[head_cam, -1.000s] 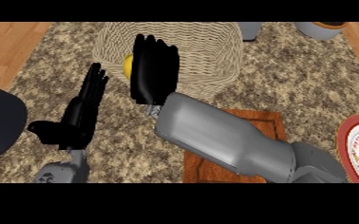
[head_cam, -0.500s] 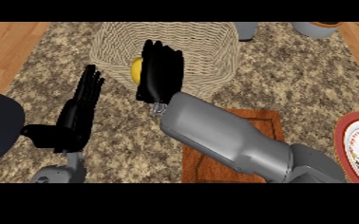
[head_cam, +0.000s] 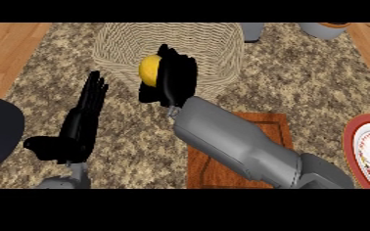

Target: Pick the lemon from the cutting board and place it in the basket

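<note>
Head view: right hand [head_cam: 177, 78] fingers curled round lemon [head_cam: 150, 70] over basket [head_cam: 217, 44] near rim.

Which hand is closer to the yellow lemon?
The right hand. It is curled round the lemon and holds it over the basket. The left hand is open and off to the left, lower in the view, not touching it.

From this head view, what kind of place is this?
Most likely a kitchen counter: speckled granite top, a wooden cutting board and a woven basket. The right hand holds a lemon by the basket; the left hand rests open at left.
</note>
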